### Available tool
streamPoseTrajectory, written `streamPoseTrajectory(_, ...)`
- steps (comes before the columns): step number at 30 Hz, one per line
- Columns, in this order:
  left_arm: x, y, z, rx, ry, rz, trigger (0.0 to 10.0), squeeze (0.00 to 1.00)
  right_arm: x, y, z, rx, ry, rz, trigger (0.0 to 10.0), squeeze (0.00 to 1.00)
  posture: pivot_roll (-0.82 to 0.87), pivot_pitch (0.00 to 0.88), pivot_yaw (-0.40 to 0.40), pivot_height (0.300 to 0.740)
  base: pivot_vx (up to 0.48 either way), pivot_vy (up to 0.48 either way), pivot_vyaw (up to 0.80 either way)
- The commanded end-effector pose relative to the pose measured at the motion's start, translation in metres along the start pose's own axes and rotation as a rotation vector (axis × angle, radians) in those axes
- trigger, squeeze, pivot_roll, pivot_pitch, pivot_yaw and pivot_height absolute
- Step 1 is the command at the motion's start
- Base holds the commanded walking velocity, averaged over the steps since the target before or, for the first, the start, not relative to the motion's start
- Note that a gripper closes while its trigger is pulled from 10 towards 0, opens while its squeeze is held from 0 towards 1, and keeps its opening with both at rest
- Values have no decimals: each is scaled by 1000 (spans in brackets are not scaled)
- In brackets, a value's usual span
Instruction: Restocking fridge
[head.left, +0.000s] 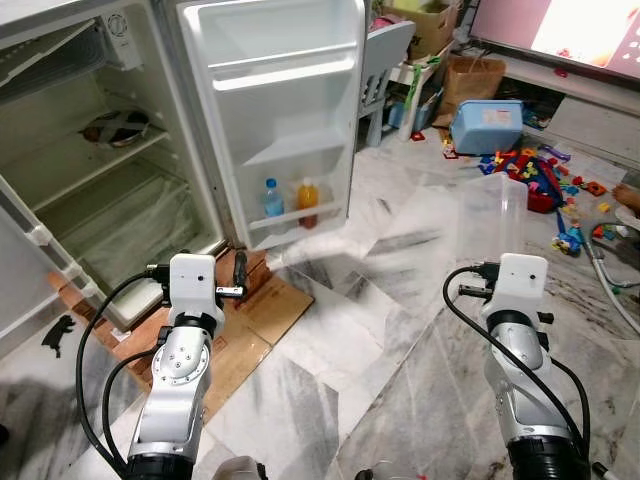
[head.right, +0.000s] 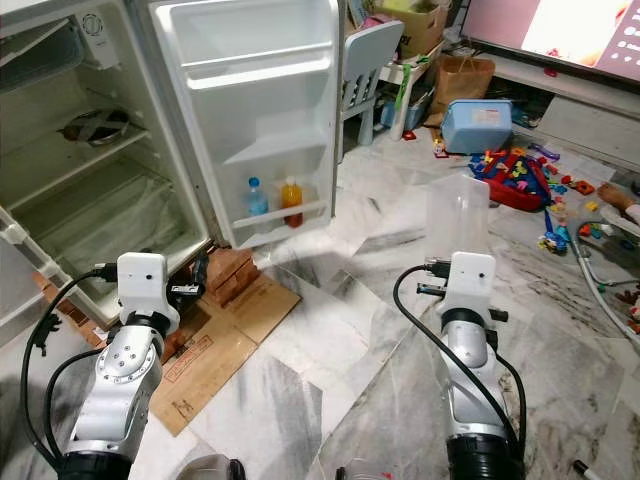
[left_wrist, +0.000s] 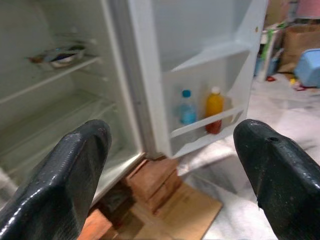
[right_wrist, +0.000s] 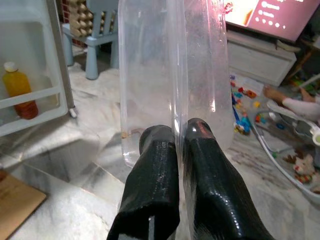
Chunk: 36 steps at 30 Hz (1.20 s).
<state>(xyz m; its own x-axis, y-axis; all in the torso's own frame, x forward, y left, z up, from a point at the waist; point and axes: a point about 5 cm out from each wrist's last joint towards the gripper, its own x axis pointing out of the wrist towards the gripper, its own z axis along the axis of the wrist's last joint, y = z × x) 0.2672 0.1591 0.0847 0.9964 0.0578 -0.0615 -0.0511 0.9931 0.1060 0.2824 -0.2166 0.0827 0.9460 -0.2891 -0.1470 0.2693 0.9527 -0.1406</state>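
An open fridge (head.left: 110, 190) dominates the scene at ten o'clock, its door (head.left: 285, 110) swung wide at twelve o'clock above a marble floor (head.left: 400, 330). A flattened sheet of cardboard (head.left: 255, 325) and a stack of bricks (head.right: 228, 272) lie at the fridge's foot, between the robot and the cabinet. At two o'clock, toys (head.left: 540, 180) are scattered across the floor near a blue tub (head.left: 487, 125), with a pale child's chair (head.left: 385, 65) beside the door's edge.

The right gripper (right_wrist: 178, 145) is clenched on the wall of a clear plastic container (head.left: 492, 215), held upright at three o'clock, well apart from the fridge. The left gripper (left_wrist: 177, 160) is released, its fingers (left_wrist: 75, 170) spread wide and pointed at the door's lower rack.

On that rack a blue-capped water bottle (head.left: 273, 198) stands just beside an orange juice bottle (head.left: 308, 202). Inside the cabinet, a dark-rimmed dish (head.left: 115, 127) rests on the upper shelf.
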Motion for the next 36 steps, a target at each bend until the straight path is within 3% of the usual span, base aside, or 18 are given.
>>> streamPoseTrajectory(1, -1, 4, 5, 13, -13, 28, 10000, 0, 0, 3, 0, 4, -2, 13, 10000, 0, 21, 37, -15, 740, 0, 0, 0)
streamPoseTrajectory(3, -2, 16, 2, 22, 16, 114, 10000, 0, 1, 4, 0, 13, -3, 20, 10000, 0, 21, 37, -15, 740, 0, 0, 0)
streamPoseTrajectory(11, -2, 27, -1, 54, 36, 184, 10000, 0, 2, 5, 0, 21, -12, 35, 10000, 0, 22, 25, -13, 740, 0, 0, 0)
streamPoseTrajectory(16, 1, 42, -3, 74, 48, 256, 10000, 0, 2, 14, 5, 48, -39, 110, 10000, 0, 25, 23, -12, 740, 0, 0, 0)
streamPoseTrajectory(20, 4, 60, -6, 79, 71, 344, 10000, 0, 4, 31, 12, 68, -55, 225, 10000, 0, 36, 22, -12, 740, 0, 0, 761)
streamPoseTrajectory(27, 5, 59, -6, 60, 67, 341, 10000, 0, 1, 50, 12, 105, -32, 371, 10000, 0, 34, 28, -12, 740, 0, 0, 763)
streamPoseTrajectory(36, 5, 57, -7, 40, 75, 341, 10000, 0, 0, 60, 13, 119, -10, 494, 10000, 0, 30, 31, -10, 740, 0, 0, 763)
